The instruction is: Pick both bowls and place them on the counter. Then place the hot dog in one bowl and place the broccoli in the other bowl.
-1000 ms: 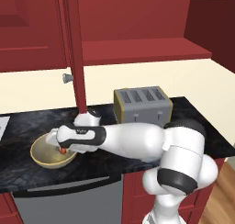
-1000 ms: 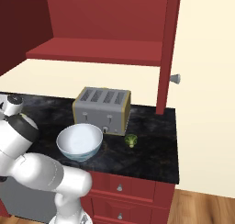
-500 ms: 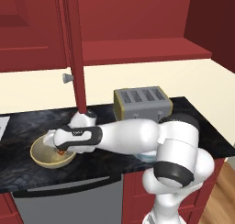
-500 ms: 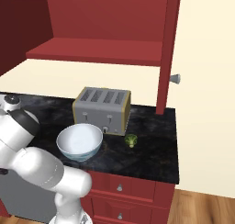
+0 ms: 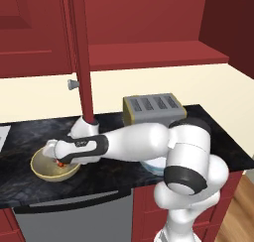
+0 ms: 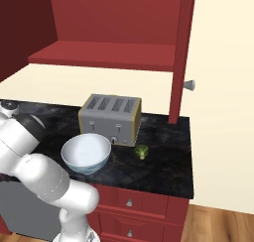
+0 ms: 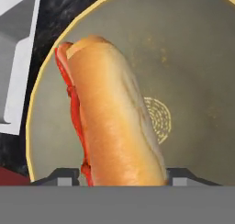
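The olive-tan bowl stands on the black counter at the left. My gripper reaches down into it. In the hand view the hot dog lies low inside this bowl, between the tips of my gripper. The jaws are open, with a thin gap on each side of the bun. A red bit of the hot dog shows under the hand. The white, blue-patterned bowl sits empty in front of the toaster. The broccoli lies on the counter to its right.
A silver toaster stands behind the white bowl, also seen as the toaster behind my arm. An open red cabinet door with a knob hangs just behind the olive bowl. A white-grey object lies beside that bowl.
The hand has sunk lower into the olive bowl with the hot dog, and the jaws have eased apart around it. The white bowl and broccoli have not moved.
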Robot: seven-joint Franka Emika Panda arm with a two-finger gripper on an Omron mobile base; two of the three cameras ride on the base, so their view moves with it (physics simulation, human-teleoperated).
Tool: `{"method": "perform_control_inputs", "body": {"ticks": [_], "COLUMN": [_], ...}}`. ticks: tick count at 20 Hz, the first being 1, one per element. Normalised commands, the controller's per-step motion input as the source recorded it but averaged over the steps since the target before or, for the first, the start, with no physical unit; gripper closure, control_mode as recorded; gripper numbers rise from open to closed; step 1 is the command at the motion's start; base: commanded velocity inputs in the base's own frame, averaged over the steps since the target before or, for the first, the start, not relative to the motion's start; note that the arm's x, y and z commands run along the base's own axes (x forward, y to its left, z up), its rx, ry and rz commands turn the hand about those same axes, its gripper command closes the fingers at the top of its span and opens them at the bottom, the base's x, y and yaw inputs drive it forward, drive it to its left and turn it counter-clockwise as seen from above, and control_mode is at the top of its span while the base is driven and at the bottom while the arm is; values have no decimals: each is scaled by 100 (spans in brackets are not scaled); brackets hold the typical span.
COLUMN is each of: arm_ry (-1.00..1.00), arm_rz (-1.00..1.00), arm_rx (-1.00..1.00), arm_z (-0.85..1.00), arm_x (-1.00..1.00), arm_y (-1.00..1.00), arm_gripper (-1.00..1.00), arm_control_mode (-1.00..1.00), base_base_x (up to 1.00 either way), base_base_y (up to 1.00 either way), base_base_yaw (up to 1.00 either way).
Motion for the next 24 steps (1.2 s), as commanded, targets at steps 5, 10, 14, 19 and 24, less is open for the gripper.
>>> {"method": "perform_control_inputs", "body": {"ticks": [5, 10, 14, 19, 24], "arm_ry": [-1, -4, -3, -5, -8], "arm_rz": [0, 0, -2, -2, -2], "arm_rx": [0, 1, 3, 6, 5], "arm_z": [0, 0, 4, 23, 49], "arm_x": [0, -3, -9, -12, -18], "arm_y": [0, -21, -44, -44, -41], "arm_gripper": [-100, -100, -100, -100, -100], "arm_control_mode": [-100, -100, -100, -100, -100], "base_base_x": [0, 0, 0, 0, 0], "base_base_y": [0, 0, 0, 0, 0], "base_base_yaw": [0, 0, 0, 0, 0]}}
